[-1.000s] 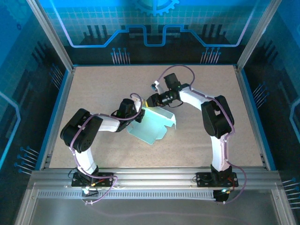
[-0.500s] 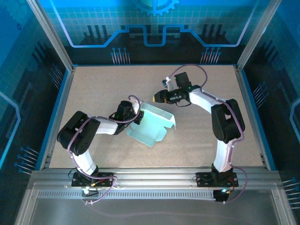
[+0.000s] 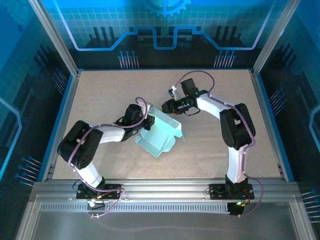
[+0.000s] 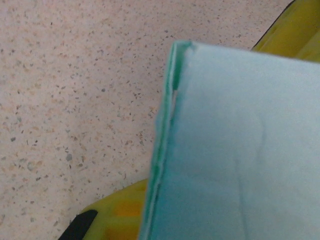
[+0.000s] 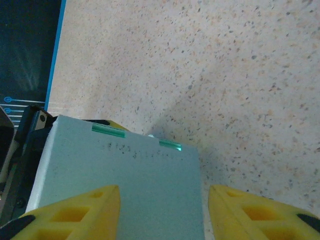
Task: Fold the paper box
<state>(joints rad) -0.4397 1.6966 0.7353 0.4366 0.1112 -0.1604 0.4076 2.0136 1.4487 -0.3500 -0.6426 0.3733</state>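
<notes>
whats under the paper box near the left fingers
The speckled table, and one yellow left finger poking out beneath the paper box edge. The card covers the rest of that finger, so its contact with the underside is hidden.

Both arms bent in toward the table's middle, grippers near each other.

In the top view the left arm [image 3: 100,136] runs from its base at 7 o'clock with the forearm pointing to 2 o'clock; the left gripper [image 3: 148,123] has its yellow fingers [image 4: 120,215] closed on an edge of the paper box [image 3: 161,134]. The right arm [image 3: 233,128] rises from 5 o'clock, elbows at 3 o'clock and reaches toward 9 o'clock; the right gripper [image 3: 165,105] has its fingers [image 5: 82,212] half open.
</notes>
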